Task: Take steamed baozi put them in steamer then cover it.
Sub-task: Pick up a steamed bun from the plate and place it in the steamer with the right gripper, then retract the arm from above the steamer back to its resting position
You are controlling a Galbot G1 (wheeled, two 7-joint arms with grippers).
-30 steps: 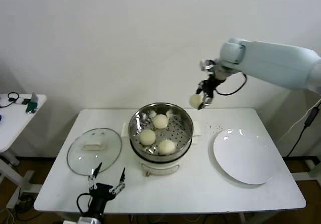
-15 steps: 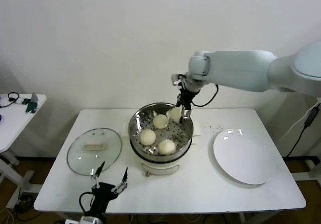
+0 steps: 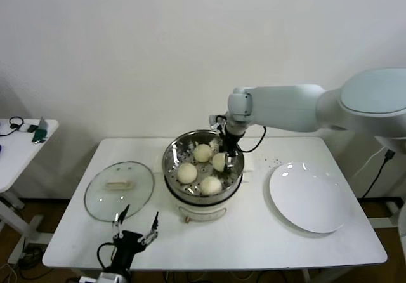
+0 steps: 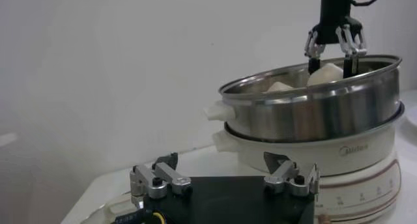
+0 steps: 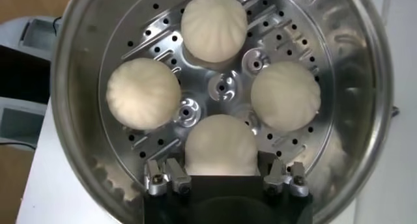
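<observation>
The right gripper (image 3: 223, 158), jaws clamped on the fourth baozi (image 5: 220, 144), sits inside the steamer (image 3: 236, 169); it should release gently, then lift straight. The left gripper (image 3: 134, 228) waits near, jaws apart.

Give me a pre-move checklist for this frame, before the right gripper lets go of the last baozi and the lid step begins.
1. Fourth baozi inside the steamer, between the right gripper fingers: ok.
2. Three other baozi seated on the perforated floor, apart from each other: ok.
3. Held baozi resting on the floor before release: cannot tell.
4. White plate holds no more baozi: ok.
5. Glass lid flat on the table, left of the steamer, uncovered: ok.
6. Left gripper open near the lid, clear of the steamer: ok.
</observation>
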